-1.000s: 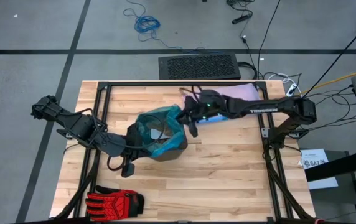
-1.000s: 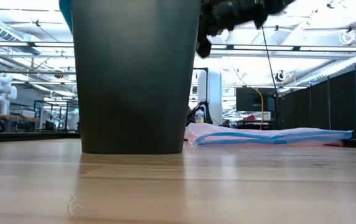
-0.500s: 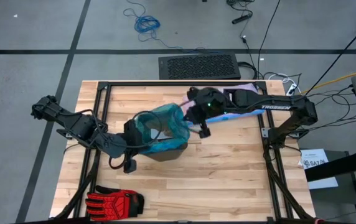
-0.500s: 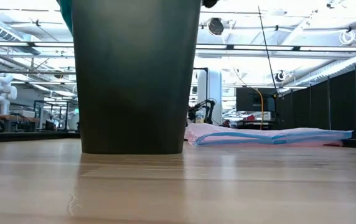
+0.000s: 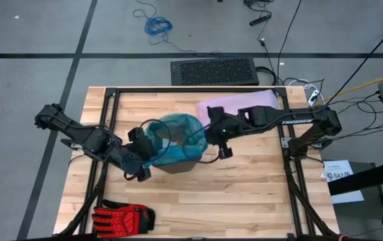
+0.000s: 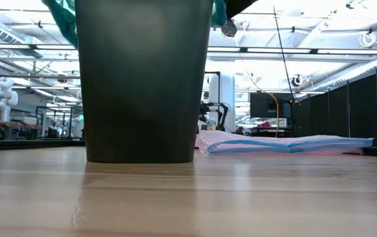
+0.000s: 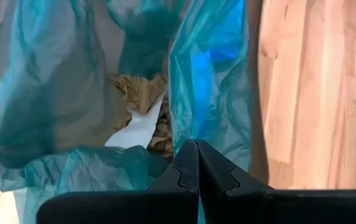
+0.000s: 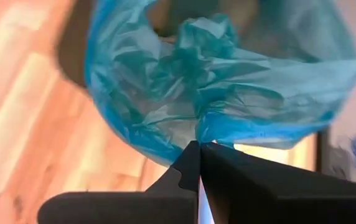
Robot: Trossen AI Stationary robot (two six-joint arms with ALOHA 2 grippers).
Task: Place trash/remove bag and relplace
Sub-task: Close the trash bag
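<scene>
Two grippers pinch opposite sides of the teal-green bag [image 5: 175,137] above the dark bin [image 6: 142,79].
Left gripper [image 7: 196,147] is clenched on the bag's rim at one side; right gripper [image 8: 199,145] is clamped on bunched film at the other; tan shreds [image 7: 137,93] and white paper [image 7: 137,127] lie inside; a lilac bag [image 5: 235,100] lies behind; a red-and-black glove [image 5: 121,216] sits near the table's front edge.

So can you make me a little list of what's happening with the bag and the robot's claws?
bag: teal bag in dark bin, top pulled up
trash: brown and white scraps inside the bag
left claw: left claw shut on bag's edge
right claw: right claw shut on bag's opposite edge
spare bag: lilac bag flat on table
glove: red glove near table's front edge
</scene>
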